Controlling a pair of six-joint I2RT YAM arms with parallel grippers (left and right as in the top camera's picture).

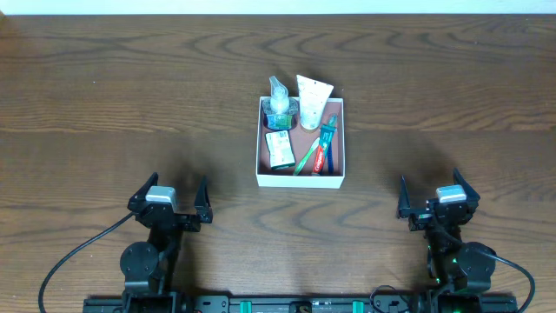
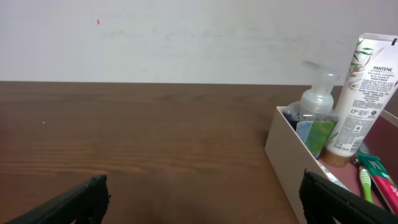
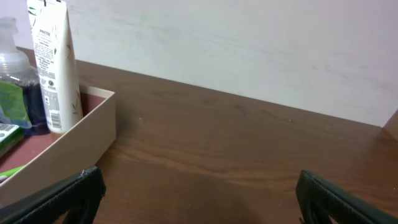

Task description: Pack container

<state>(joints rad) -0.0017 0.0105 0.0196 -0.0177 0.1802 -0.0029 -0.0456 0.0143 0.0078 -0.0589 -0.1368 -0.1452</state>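
Locate container (image 1: 300, 181) at mid-tabletop (image 1: 104, 104), loaded with pump bottle (image 1: 279, 104), tube (image 1: 313, 97) and toothpaste (image 1: 323, 149). Confirm left fingers (image 1: 204, 204) and right fingers (image 1: 405, 202) spread wide, holding nothing, well apart from it. For any further placement, descend from above, clear of upright tube and thin walls.

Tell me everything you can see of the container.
The container is a square, shallow open box with thin white walls, cardboard-like, and a pink-brown floor. It sits flat on the wooden table. A pump bottle and white Pantene tube stand at its far wall; a green packet, green toothbrush and toothpaste tube lie on its floor.
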